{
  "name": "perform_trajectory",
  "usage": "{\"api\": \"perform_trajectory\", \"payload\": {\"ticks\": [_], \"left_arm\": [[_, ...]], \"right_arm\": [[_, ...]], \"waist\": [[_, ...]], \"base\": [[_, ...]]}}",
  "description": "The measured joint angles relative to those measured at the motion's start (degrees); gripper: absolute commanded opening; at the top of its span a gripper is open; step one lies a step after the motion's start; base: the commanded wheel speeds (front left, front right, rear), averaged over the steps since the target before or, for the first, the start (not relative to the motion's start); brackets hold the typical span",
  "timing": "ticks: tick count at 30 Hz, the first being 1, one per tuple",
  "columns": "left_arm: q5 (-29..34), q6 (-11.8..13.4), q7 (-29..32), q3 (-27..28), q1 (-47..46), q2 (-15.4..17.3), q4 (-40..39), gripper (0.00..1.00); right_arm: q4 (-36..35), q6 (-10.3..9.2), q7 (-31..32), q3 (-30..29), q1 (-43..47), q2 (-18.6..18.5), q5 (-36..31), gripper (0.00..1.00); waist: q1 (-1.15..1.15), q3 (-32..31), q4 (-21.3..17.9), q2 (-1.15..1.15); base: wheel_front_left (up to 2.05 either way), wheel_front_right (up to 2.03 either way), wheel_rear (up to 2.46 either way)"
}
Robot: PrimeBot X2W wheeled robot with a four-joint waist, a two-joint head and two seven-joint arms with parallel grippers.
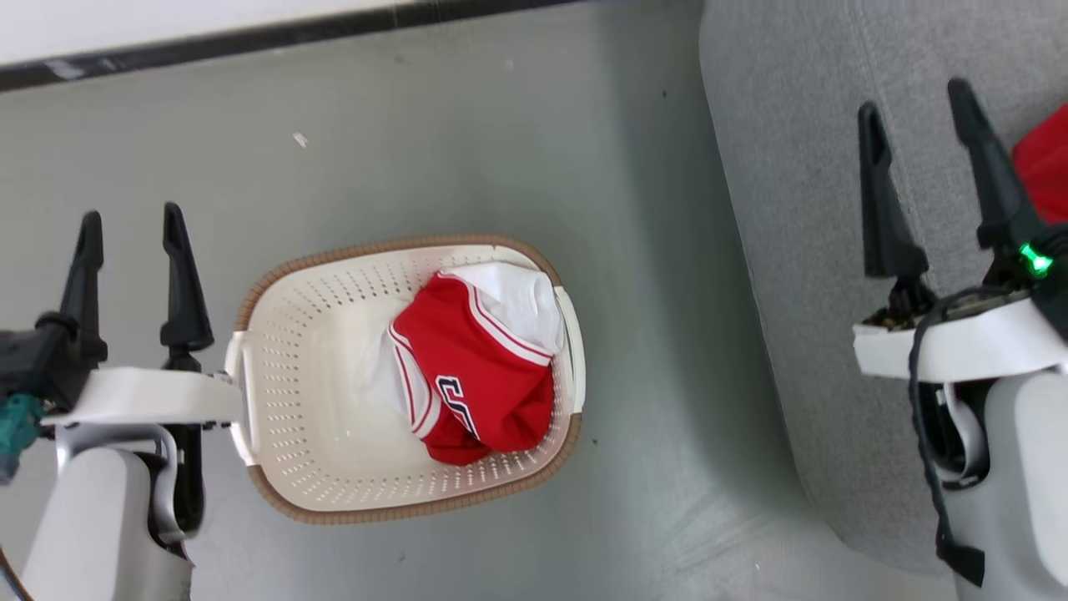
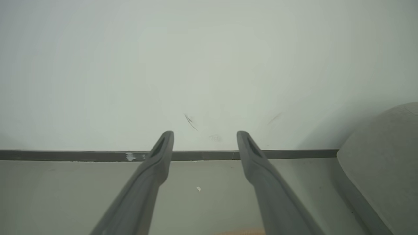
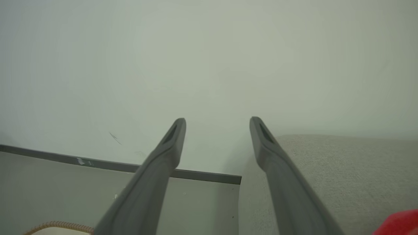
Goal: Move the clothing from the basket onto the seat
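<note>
One red jersey lies bunched in the laundry basket, toward its 3 o'clock side; another red garment already rests on the grey sofa. Left tool and right tool hover wide apart and empty, probably between transfers.

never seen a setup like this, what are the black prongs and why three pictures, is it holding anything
The prongs are the fingers of a two-armed robot. The head view looks down from its head: the left gripper and right gripper both stand open, holding nothing. The other two pictures come from cameras on each wrist, looking along that arm's fingers toward a wall. On the floor sits a basket with a red jersey inside. At the right is a grey sofa with a red garment on it.
</note>
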Motion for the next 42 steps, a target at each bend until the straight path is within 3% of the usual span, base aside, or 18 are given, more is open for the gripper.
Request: {"api": "perform_trajectory", "payload": {"ticks": [26, 42], "left_arm": [[1.9, -0.7, 0.0, -2.3, 15.4, -2.4, -0.4, 1.00], [2.3, -1.2, 0.4, -4.2, 20.2, -2.5, -0.2, 1.00]], "right_arm": [[3.8, 0.00, 0.0, 1.8, 15.5, 0.1, 0.6, 1.00], [4.5, 0.00, 0.0, 1.6, 22.2, 0.1, 1.2, 1.00]], "waist": [[0.00, -17.9, 4.6, 0.00], [0.00, -25.1, 6.0, 0.00]], "base": [[0.00, 0.00, 0.00], [0.00, 0.00, 0.00]]}}
